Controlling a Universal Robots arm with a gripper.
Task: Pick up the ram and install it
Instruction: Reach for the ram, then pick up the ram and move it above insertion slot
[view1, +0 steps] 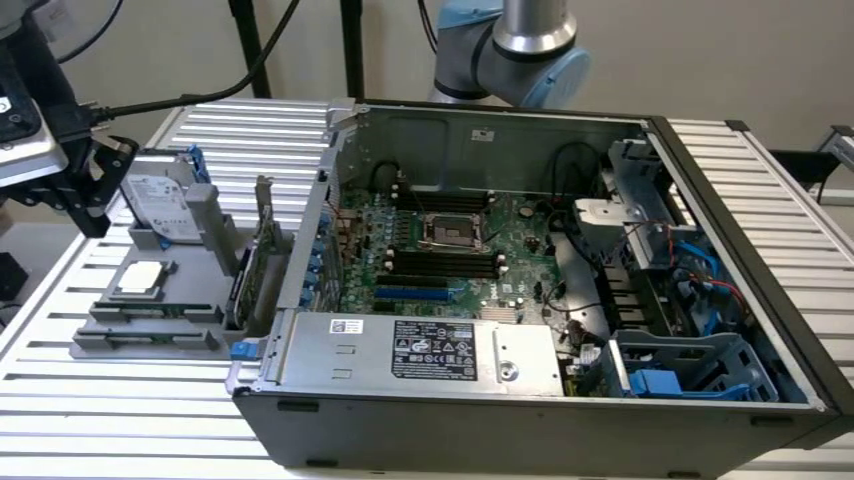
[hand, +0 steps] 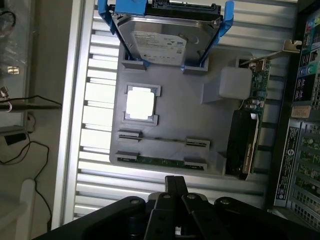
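Note:
The ram (hand: 160, 161) is a thin green stick lying in the outer slot of a grey fixture tray (hand: 190, 120), between two end brackets. In the exterior view the ram (view1: 144, 338) sits in the tray's front row, at that view's left. My gripper (hand: 175, 184) hangs above the slatted table just outside the tray's edge, a short way from the ram, shut with nothing in it. The exterior view shows the gripper (view1: 94, 212) raised over the table by the tray's front edge.
On the tray stand a hard drive (hand: 167, 37) in a blue bracket, a square silver processor (hand: 140, 103) and an upright expansion card (hand: 243, 142). The open computer case (view1: 534, 400) with its motherboard (view1: 447, 255) lies to the exterior view's right of the tray.

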